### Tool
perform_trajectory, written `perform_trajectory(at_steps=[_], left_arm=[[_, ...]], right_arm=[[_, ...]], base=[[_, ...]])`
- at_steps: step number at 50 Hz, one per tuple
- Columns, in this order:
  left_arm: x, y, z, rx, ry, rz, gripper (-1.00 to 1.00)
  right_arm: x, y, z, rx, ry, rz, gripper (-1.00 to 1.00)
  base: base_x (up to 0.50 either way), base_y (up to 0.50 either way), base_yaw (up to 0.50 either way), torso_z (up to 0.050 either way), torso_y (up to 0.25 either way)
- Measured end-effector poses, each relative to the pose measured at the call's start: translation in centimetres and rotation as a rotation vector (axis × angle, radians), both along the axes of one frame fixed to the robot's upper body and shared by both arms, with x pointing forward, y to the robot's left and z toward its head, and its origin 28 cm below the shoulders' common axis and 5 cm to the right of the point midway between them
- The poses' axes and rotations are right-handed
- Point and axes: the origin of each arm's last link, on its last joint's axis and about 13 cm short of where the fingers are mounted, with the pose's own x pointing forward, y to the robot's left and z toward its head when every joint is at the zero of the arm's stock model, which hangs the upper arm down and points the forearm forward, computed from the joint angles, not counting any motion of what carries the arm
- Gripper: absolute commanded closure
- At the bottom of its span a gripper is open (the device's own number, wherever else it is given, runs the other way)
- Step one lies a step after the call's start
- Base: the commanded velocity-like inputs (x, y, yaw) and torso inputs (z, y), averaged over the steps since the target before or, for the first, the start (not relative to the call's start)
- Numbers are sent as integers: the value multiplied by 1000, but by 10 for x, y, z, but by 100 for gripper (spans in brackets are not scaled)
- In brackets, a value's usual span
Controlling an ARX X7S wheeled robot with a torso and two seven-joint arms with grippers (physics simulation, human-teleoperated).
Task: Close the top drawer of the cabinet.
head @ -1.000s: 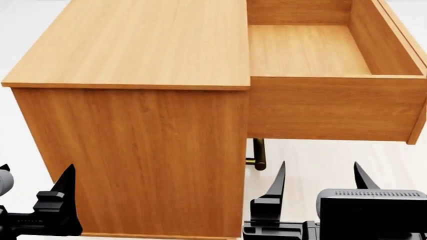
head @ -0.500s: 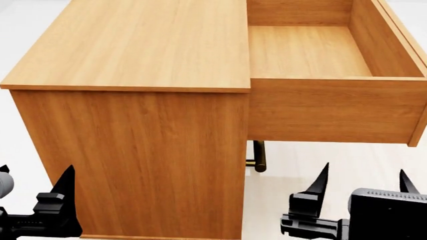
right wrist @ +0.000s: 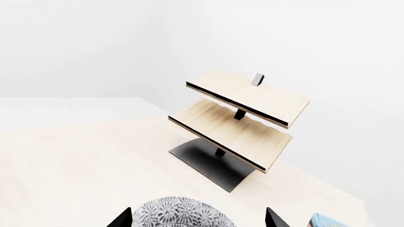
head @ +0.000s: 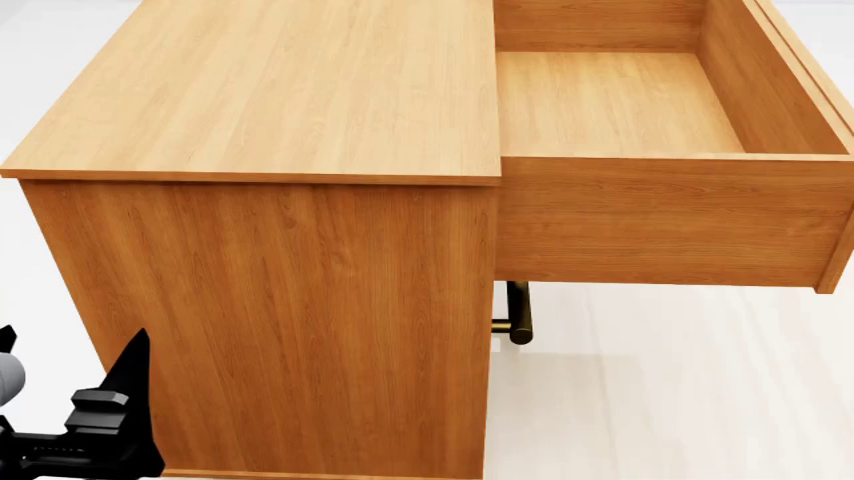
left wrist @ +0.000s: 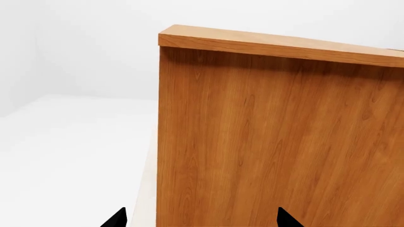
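The orange-brown cabinet fills the head view, its side panel facing me. The top drawer stands pulled far out to the right, open and empty; its front panel runs along the right edge and its handle is hidden. Under it shows the lower drawer's brass handle. My left gripper is open and empty at the bottom left, in front of the cabinet's near left corner. In the left wrist view the left gripper faces the cabinet's side. My right gripper is open, out of the head view, and faces away from the cabinet.
The right wrist view shows two pale slanted wood panels on a dark base, a round grey patterned object between the fingertips and a blue thing at the edge. Pale floor lies under the drawer.
My right gripper has moved right and down, out of the head view. The left gripper and the drawer have stayed put.
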Motion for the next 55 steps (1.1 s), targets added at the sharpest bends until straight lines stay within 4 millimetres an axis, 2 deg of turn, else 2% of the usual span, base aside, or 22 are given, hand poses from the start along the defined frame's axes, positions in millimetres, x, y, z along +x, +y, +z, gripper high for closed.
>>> perform_trajectory(at_steps=[7,14,21,29,35,55], left_arm=[[0,0,0,0,-2,-4,-100],[-1,0,-2,0,2,-9,-100],[-1,1,-3,-2,2,-8,-100],[-2,3,-3,-6,2,-4,-100],[-2,4,-3,-11,-1,-1,-100],[-3,7,1,-19,-20,3,-100]], right_arm=[[30,-24,15,-17,17,-102,-100],[65,-32,32,-26,31,-155,-100],[105,-21,42,-30,44,-122,-100],[138,7,48,-57,55,-28,-100],[153,30,49,-63,56,49,-100],[164,62,41,75,-17,78,-100]], base=[[0,0,0,0,0],[0,0,0,0,0],[0,0,0,0,0],[0,0,0,0,0],[0,0,0,0,0],[37,2,21,0,0]])
